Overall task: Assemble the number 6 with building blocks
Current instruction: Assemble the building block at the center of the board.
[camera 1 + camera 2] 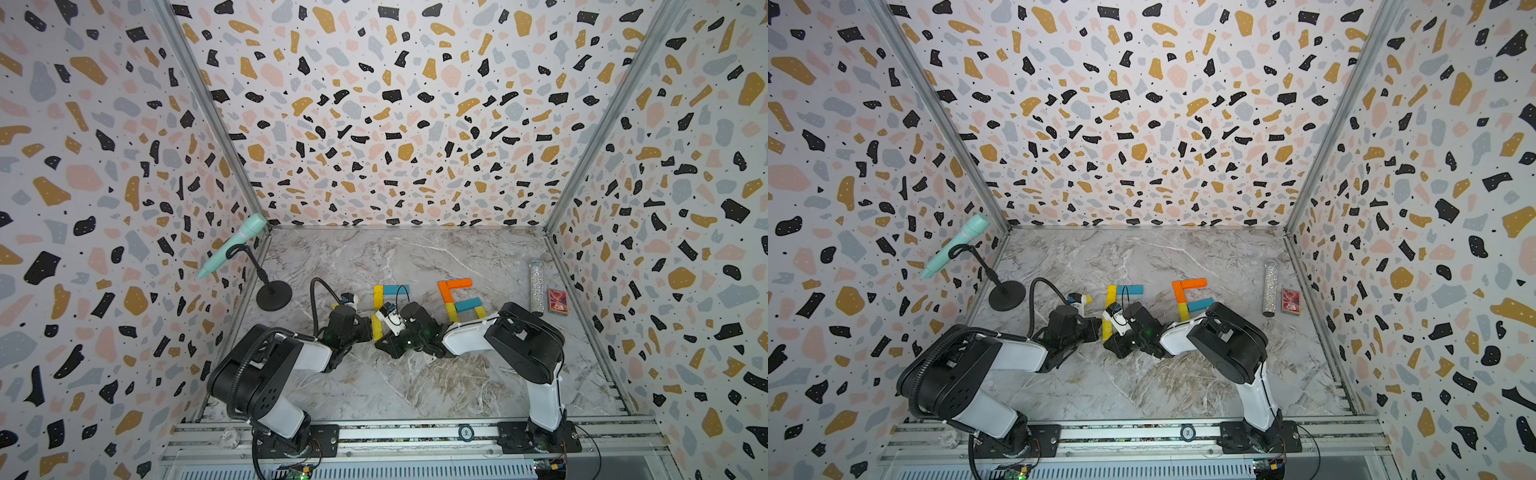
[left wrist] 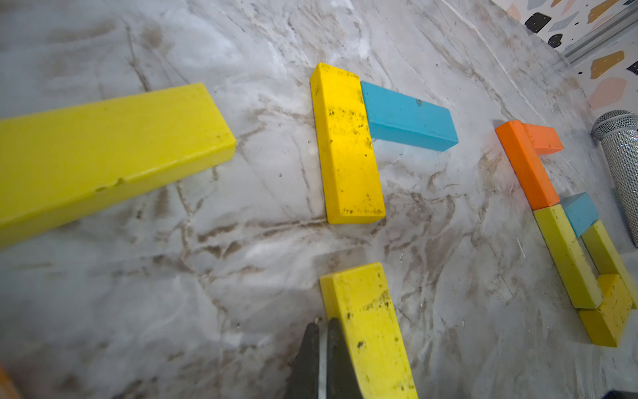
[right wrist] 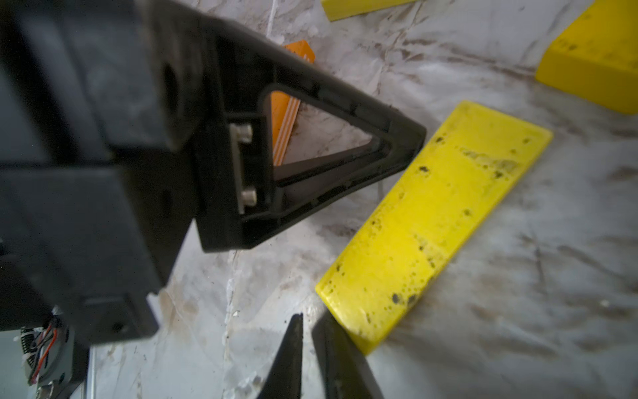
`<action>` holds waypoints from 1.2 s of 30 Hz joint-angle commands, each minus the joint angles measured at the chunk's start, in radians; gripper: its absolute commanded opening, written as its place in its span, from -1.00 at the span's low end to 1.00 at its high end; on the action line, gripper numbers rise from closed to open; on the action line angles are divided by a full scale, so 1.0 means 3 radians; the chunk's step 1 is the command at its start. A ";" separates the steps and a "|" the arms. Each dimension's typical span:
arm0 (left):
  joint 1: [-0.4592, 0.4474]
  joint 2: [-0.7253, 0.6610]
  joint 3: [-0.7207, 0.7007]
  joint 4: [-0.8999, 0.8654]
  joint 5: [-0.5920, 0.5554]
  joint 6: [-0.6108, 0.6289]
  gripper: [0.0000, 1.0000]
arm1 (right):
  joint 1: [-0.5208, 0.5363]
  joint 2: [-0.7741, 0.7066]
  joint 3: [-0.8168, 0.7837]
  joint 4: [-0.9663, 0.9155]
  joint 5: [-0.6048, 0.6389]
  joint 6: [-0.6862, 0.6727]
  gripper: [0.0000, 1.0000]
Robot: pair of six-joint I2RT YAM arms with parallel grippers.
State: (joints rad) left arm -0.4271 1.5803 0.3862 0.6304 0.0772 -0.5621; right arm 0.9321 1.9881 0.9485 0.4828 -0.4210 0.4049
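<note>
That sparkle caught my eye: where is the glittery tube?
In both top views the glittery tube sits by the right wall, directly left of the small red box.

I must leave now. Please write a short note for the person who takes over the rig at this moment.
Left claw: shut, empty, beside the lower yellow plank.
Right claw: slim gap, empty, at that plank's near end.
Done: the orange-topped 6 looks complete; the second 6 has only its yellow upright and blue top.
Left: close the lower plank up to the upright, then likely add middle, right side, bottom. A spare yellow and an orange plank lie nearby.
</note>
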 commanded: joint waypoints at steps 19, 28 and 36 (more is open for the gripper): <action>0.0084 -0.0157 -0.0082 0.0035 0.0069 -0.0004 -1.00 | 0.0031 -0.0133 -0.0247 0.0261 0.0028 0.0179 -0.69; 0.0084 -0.0158 -0.0143 0.0054 0.0086 0.0002 -1.00 | -0.0048 -0.0030 -0.0274 0.0349 0.0033 0.0221 -0.69; 0.0088 -0.0194 -0.0143 0.0026 0.0075 0.0014 -1.00 | -0.0089 0.0039 -0.0232 0.0364 0.0016 0.0230 -0.69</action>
State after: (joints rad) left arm -0.4061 1.5467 0.3550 0.6285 0.0967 -0.5648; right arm 0.9123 1.9797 0.8692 0.6071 -0.4194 0.4702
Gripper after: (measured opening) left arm 0.047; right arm 0.153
